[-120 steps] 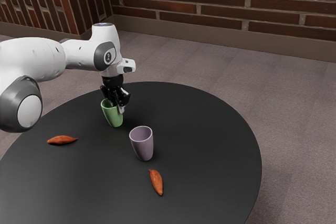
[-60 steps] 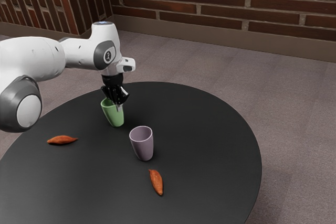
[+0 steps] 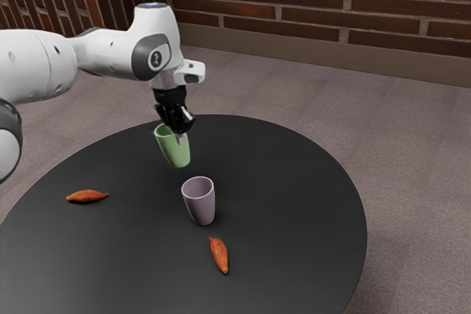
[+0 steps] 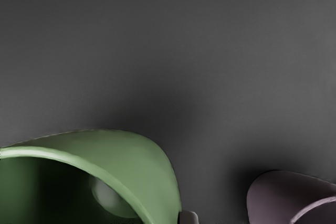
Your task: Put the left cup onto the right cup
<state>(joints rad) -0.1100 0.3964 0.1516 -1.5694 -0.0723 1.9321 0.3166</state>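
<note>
Lifted since a second ago, the green cup [image 3: 173, 148] now hangs clear of the tabletop [image 3: 309, 204]; the end effector [image 3: 176, 124] has carried it up and toward the exterior view's right. The end effector is clenched on the cup's rim, with the cup dangling just beneath it, its long axis slightly tilted. The purple cup [image 3: 199, 200] stands upright, mouth open, below the end effector and a little further toward the exterior view's right, near the held cup but apart from it. As I judge it, the coming move turns on closing that sideways offset before lowering.
</note>
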